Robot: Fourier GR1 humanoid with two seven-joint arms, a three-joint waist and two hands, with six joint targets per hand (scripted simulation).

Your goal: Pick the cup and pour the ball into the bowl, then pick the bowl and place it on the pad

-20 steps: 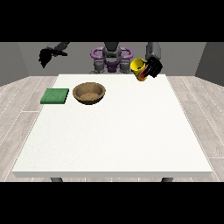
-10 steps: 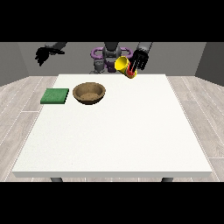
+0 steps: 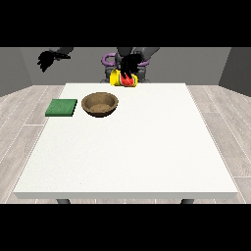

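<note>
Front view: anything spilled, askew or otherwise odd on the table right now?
Nothing spilled. The yellow cup is tipped on its side in the hand, held above the right side of the brown bowl. The bowl sits upright beside the green pad. No ball is visible.

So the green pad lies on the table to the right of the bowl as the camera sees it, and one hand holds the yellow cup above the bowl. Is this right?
Not quite. In the front view the pad lies to the left of the bowl, not the right. The rest holds: a hand holds the cup above the bowl.
</note>
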